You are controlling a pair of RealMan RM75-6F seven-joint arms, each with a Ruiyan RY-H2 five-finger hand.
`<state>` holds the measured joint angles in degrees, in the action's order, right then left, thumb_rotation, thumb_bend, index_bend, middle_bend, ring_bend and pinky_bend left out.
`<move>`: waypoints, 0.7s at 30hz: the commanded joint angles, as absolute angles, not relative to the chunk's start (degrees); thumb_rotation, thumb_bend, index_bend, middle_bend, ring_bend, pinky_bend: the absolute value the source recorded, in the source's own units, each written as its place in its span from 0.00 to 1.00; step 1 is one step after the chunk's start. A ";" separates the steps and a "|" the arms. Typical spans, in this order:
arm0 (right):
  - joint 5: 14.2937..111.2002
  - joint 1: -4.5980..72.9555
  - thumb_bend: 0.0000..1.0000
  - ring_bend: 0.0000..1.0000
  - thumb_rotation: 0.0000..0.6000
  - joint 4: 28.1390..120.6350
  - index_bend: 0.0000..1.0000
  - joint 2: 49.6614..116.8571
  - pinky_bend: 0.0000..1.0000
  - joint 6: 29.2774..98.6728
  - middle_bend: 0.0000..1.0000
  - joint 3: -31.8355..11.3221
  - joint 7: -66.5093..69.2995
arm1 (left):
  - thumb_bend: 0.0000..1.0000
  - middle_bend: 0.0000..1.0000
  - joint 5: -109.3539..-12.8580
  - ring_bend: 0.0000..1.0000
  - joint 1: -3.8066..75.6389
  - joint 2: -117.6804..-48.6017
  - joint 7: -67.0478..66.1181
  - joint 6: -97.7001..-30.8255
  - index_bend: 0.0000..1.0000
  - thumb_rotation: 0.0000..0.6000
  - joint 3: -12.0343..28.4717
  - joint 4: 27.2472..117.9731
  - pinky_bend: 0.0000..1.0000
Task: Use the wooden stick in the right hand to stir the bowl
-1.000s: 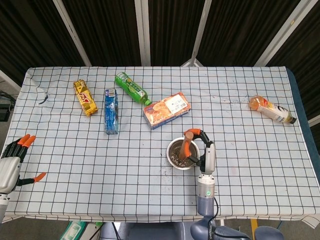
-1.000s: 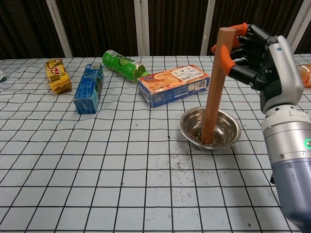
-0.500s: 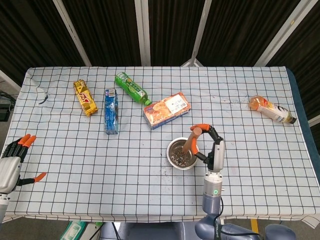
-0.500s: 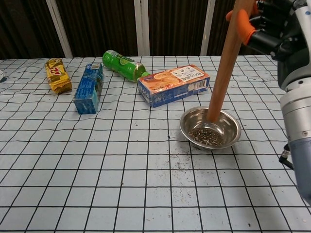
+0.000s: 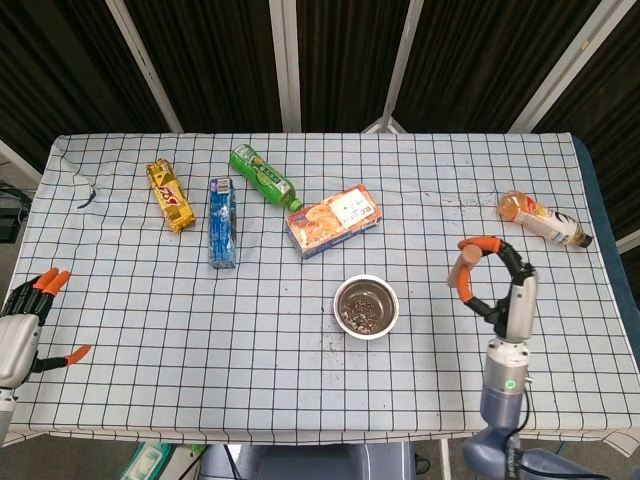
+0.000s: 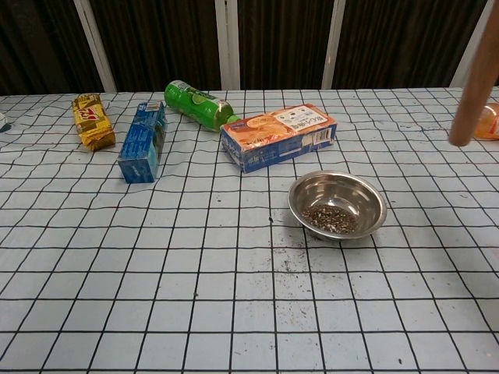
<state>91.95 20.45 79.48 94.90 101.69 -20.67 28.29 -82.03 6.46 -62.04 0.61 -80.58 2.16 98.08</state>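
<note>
While the left hand (image 5: 25, 320) hangs spread and empty off the table's left edge, the right hand (image 5: 497, 283) grips the plain brown wooden stick (image 5: 462, 270) near-upright, well right of the speck-littered steel bowl (image 5: 366, 306).

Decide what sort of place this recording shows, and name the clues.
Probably a robot test bench rather than a kitchen: a checked tablecloth strewn with staged groceries, a steel bowl, a robot right hand holding a wooden stick, dark curtains behind.

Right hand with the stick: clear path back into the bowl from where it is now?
Probably yes. The right hand holds the stick up off the table, to the right of the bowl. Only bare cloth lies between them, and the bowl's top is open.
</note>
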 commanded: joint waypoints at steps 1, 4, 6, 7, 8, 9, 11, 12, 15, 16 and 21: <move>92.31 17.60 0.60 0.62 1.00 76.25 0.76 89.09 0.52 100.38 0.62 -18.51 27.49 | 0.02 0.00 -81.99 0.00 6.44 -62.13 0.48 -80.57 0.00 1.00 2.14 98.08 0.00; 93.01 16.66 0.60 0.62 1.00 72.27 0.76 86.69 0.52 99.66 0.62 -16.67 26.76 | 0.02 0.00 -82.05 0.00 6.42 -62.21 0.16 -80.63 0.00 1.00 2.09 98.14 0.00; 93.25 16.26 0.60 0.62 1.00 70.26 0.76 85.66 0.52 99.17 0.62 -15.70 26.27 | 0.02 0.00 -82.03 0.00 6.42 -62.25 -0.06 -80.67 0.00 1.00 2.11 98.28 0.00; 93.64 16.11 0.60 0.62 1.00 69.18 0.76 85.01 0.52 98.88 0.62 -15.04 25.76 | 0.02 0.00 -81.97 0.00 6.39 -62.27 -0.12 -80.68 0.00 1.00 2.11 98.35 0.00; 94.39 16.05 0.60 0.62 1.00 67.79 0.76 84.38 0.52 98.77 0.62 -14.33 24.76 | 0.02 0.00 -81.86 0.00 6.36 -62.26 -0.10 -80.64 0.00 1.00 2.09 98.39 0.00; 95.17 16.06 0.60 0.62 1.00 66.43 0.76 83.85 0.52 98.65 0.62 -13.61 23.66 | 0.02 0.00 -81.80 0.00 6.34 -62.24 -0.01 -80.60 0.00 1.00 2.09 98.44 0.00; 96.17 16.10 0.60 0.62 1.00 64.80 0.77 83.19 0.52 98.28 0.62 -12.51 21.98 | 0.02 0.00 -81.69 0.00 6.36 -62.20 0.19 -80.56 0.00 1.00 2.17 98.56 0.00; 96.73 16.15 0.60 0.62 1.00 64.00 0.77 82.93 0.52 98.06 0.62 -11.88 20.90 | 0.02 0.00 -81.65 0.00 6.35 -62.17 0.27 -80.58 0.00 1.00 2.20 98.54 0.00; 98.12 16.38 0.60 0.62 1.00 61.91 0.77 82.61 0.52 96.15 0.62 -9.67 16.40 | 0.02 0.00 -81.62 0.00 6.30 -62.11 0.43 -80.58 0.00 1.00 2.18 98.49 0.00; 98.70 16.54 0.60 0.62 1.00 61.22 0.77 82.53 0.52 95.02 0.62 -8.67 14.28 | 0.02 0.00 -81.66 0.00 6.30 -62.10 0.44 -80.59 0.00 1.00 2.18 98.49 0.00; 101.91 17.75 0.60 0.62 1.00 59.19 0.77 81.47 0.52 89.35 0.62 -4.17 3.55 | 0.02 0.00 -81.46 0.00 6.24 -62.01 0.50 -80.56 0.00 1.00 2.20 98.58 0.00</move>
<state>99.34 16.86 61.07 82.43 93.20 -7.48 9.82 -81.49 6.25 -62.02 0.48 -80.58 2.20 98.59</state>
